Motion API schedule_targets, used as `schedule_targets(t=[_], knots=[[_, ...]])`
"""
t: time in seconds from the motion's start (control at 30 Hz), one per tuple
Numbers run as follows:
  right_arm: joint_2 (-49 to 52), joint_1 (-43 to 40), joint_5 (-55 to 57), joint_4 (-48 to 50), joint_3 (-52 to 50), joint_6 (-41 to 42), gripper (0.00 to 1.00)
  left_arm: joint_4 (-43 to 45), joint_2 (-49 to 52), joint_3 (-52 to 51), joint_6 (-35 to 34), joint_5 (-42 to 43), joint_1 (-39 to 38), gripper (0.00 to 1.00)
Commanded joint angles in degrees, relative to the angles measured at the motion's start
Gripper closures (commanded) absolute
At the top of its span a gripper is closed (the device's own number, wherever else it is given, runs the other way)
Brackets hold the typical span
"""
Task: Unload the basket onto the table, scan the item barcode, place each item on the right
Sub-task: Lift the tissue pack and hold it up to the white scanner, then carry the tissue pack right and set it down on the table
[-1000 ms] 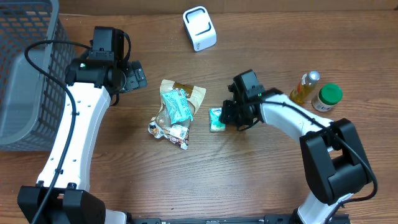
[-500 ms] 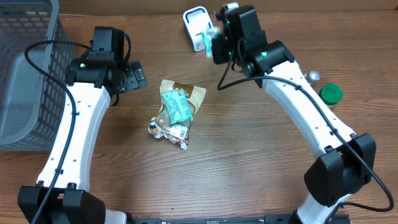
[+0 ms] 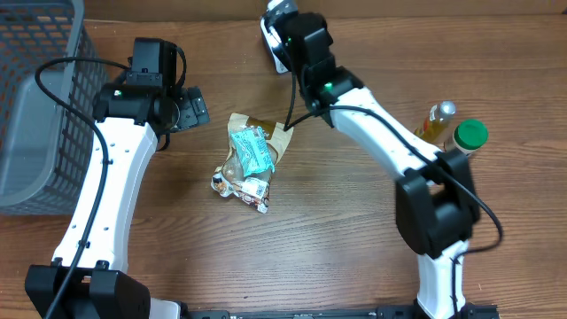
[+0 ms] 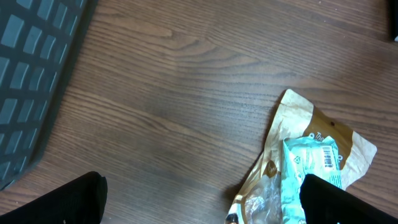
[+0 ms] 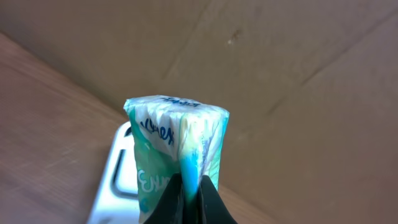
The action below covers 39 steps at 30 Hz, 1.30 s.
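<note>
The wooden surface [image 3: 354, 248] is the biggest thing in front of me, brown planks running across the whole overhead view. My right wrist camera shows what stands behind its far edge: a plain wall of brown cardboard [image 5: 280, 74]. The grey mesh basket [image 3: 35, 106] fills the far left corner. From above I see its rim and floor, while my left wrist camera catches only a strip of its side.

My left claw [image 3: 190, 108] hangs over the surface just right of the basket. Its jaws are spread wide with nothing between them, and its two dark fingertips [image 4: 68, 202] sit in the bottom corners of its own camera. Near the middle lies a heap of snack packets [image 3: 252, 155]. The left wrist view shows a barcode on the teal packet [image 4: 314, 168] lying on the brown one [image 4: 298, 124], which is too small to see from overhead.

My right claw [image 5: 186, 199] is up at the far edge, pinched tight on the tissue pack [image 5: 177, 143]. It holds the green and white pack upright by its lower end. The white scanner [image 5: 112, 180] sits just behind and below the pack. From overhead my own arm hides the pack and most of the scanner. Well off to the right stand a bottle of yellow liquid [image 3: 434, 124] and a green-lidded jar [image 3: 468, 135], close together.
</note>
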Motion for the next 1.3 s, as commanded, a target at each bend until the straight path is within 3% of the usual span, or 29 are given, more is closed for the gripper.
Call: schedule_targets(t=[0.0,0.2,0.3,0.43,0.6,0.73,0.97,1.27], knots=[[3.96,-0.13,5.46,5.57,0.83,-9.88,0.96,-0.02,-0.07,0.59,1.51,-0.13,-0.17,0.01],[9.9,-0.22,5.42,17.51,0.83,-22.49,0.96,-0.02,-0.07,0.59,1.51,-0.13,-0.17,0.0],[12.04,-0.11,3.87,19.04,0.83,-25.86,0.96,-0.02,-0.07,0.59,1.51,-0.13,-0.17,0.0],[13.99,-0.15,3.17,18.29,0.83,-25.68,0.96,-0.02,-0.07,0.59,1.51,-0.13,-0.17,0.0],[13.7,-1.22,3.58,19.47,0.85,-15.58,0.96,-0.04,-0.07,0.59,1.51,-0.13,-0.17,0.01],[10.25,-0.92,4.15,18.71,0.85,-13.03,0.96,-0.02,-0.07,0.59,1.51,-0.13,-0.17,0.0],[-3.06,-0.22,3.91,3.08,0.85,1.62,0.96,-0.02,-0.07,0.59,1.51,-0.13,-0.17,0.01],[-16.79,-1.64,2.49,-33.46,0.85,22.14,0.96,-0.04,-0.07,0.59,1.51,-0.13,-0.17,0.0]])
